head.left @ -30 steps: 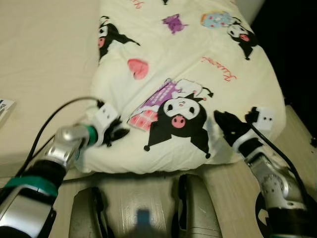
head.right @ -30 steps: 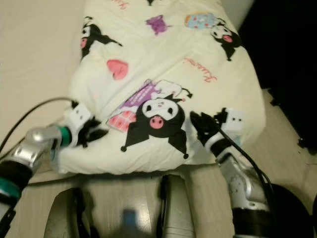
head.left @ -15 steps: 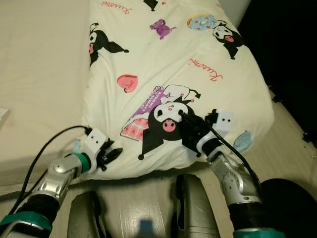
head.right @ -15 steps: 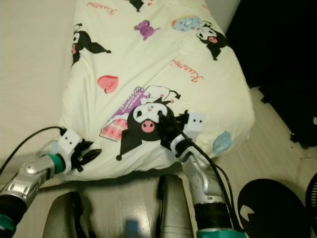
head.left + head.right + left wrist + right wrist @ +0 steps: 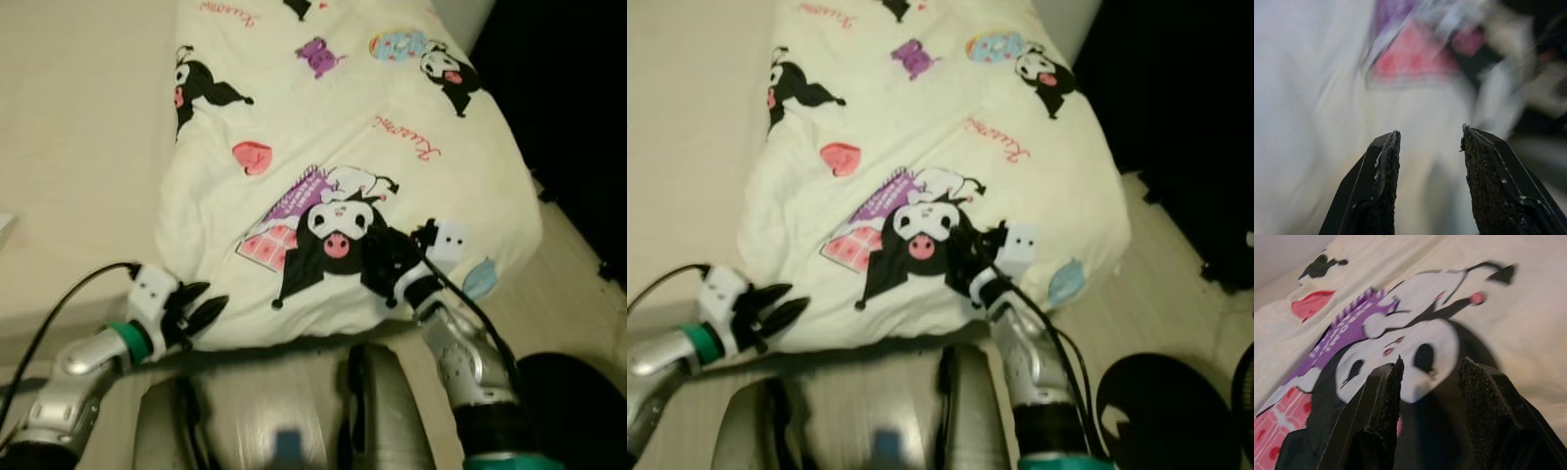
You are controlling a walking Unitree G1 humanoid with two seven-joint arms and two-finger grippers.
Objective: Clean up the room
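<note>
The right gripper [image 5: 377, 257] lies low over the soft, puffy cream quilt [image 5: 323, 127], right on its big black-and-white cartoon print with the pink nose [image 5: 338, 235]; in the right wrist view its two rough black fingers [image 5: 1383, 404] stand apart with nothing between them, the printed face showing through the gap; whether the tips press the fabric cannot be told; the silver right arm [image 5: 460, 357] reaches up from below, bent inward toward the middle of the quilt, a black cable trailing along it. The left gripper [image 5: 201, 311] sits just off the quilt's near left corner, its long fingers [image 5: 1378, 191] parted and empty in the left wrist view, with blurred pale fabric and a pink-and-purple printed patch ahead; the left arm [image 5: 83, 367], silver with a green ring, angles up from the lower left. The quilt is smooth, rounded at its edges and scattered with small hearts, script and more cartoon figures; it rests on a plain beige bed surface [image 5: 78, 127], its near edge hanging toward a pale wood floor [image 5: 578, 284]; dark shadow lies beyond its right side.
</note>
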